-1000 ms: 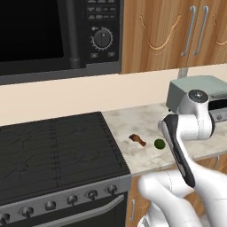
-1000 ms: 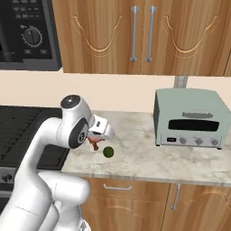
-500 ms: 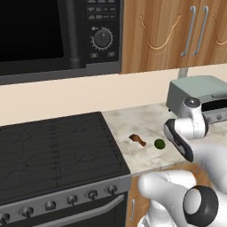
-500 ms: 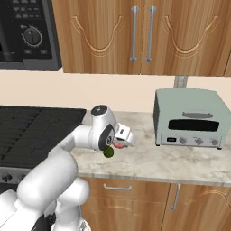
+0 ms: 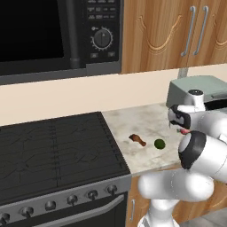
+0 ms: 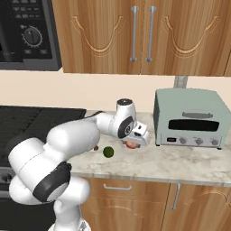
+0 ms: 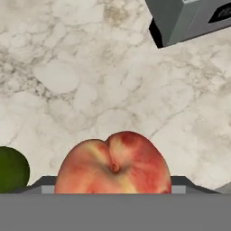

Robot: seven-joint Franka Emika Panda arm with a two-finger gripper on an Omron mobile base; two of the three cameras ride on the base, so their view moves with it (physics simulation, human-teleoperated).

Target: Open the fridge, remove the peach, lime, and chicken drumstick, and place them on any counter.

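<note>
Fingers (image 6: 132,143) around peach (image 7: 113,163) (above counter (image 7: 113,85))

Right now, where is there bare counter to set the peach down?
Bare counter runs in front of the toaster oven, right of the lime. It is crowded nearer the stove, where the chicken drumstick and lime lie. The peach sits in the pincer.

You see the peach (image 7: 113,163) low in the middle, stem dimple facing you, over the marbled counter (image 7: 90,76). The lime (image 7: 12,170) sits at the left edge, near the peach but apart from it. 1 corner of a grey toaster oven (image 7: 185,19) shows at the top right.
</note>
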